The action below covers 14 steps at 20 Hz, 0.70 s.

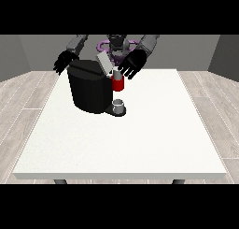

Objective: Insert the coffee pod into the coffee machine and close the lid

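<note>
Now, by parts:
Coffee machine (pixel 91 90): black, on the white table (pixel 140 139), below and between both hands.
Lid (pixel 105 62): raised, tilted, just beside the hand at the view's right (pixel 131 64).
Coffee pod: cannot tell where it is.
Red part (pixel 118 84): directly under that hand's fingertips.
Cup (pixel 119 104): lower still, on the machine's base.
Hand at view's right: fingers spread, pointing down.
Hand at the view's left (pixel 64 62): fingers apart, behind the machine's top corner.

The boxy coffee machine (pixel 91 90) is plain black, its raised lid (pixel 104 63) pale grey; its front section (pixel 118 84) is red, with a small grey cup (pixel 119 104) beneath; the large tabletop (pixel 154 130) is white — unpatterned; both hands (pixel 132 64) (pixel 64 62) are black; the floor (pixel 25 97) shows light wood-grain planks.
</note>
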Each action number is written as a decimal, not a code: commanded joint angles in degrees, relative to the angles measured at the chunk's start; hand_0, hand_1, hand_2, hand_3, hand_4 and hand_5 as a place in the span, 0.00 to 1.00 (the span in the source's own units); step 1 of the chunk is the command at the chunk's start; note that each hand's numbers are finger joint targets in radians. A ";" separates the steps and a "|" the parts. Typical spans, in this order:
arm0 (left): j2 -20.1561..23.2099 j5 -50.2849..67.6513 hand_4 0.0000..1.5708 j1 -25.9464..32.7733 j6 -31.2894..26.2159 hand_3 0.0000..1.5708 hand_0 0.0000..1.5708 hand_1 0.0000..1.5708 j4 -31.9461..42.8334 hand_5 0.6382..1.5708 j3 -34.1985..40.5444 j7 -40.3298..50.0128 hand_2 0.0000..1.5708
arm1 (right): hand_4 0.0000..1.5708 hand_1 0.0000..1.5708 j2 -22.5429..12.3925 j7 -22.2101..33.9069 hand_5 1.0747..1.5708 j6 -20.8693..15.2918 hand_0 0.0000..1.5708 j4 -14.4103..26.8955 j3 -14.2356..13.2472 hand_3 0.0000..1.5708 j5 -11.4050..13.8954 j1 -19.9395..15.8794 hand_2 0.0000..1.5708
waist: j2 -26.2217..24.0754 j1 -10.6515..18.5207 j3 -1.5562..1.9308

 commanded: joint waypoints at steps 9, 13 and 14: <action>-0.44 -0.71 0.31 0.89 -0.59 0.75 0.78 0.78 1.11 1.00 0.24 -0.53 0.81 | 0.29 0.00 -0.28 -1.71 1.00 0.40 0.00 -0.14 -0.44 0.00 -0.31 1.78 0.00 | 0.96 0.16 -0.01; -1.54 -1.00 0.30 1.35 -0.32 0.73 0.76 0.76 0.87 1.00 0.10 0.73 0.79 | 0.28 0.00 -1.17 -4.01 1.00 1.92 0.00 1.32 -1.27 0.00 -1.04 2.45 0.00 | 0.97 0.78 0.00; -1.56 -0.47 0.29 -0.72 -1.45 0.72 0.77 0.77 1.80 1.00 0.73 1.87 0.79 | 0.26 0.00 2.26 -2.56 1.00 -0.83 0.00 -0.67 2.24 0.00 0.95 3.08 0.00 | 0.36 -0.96 -0.01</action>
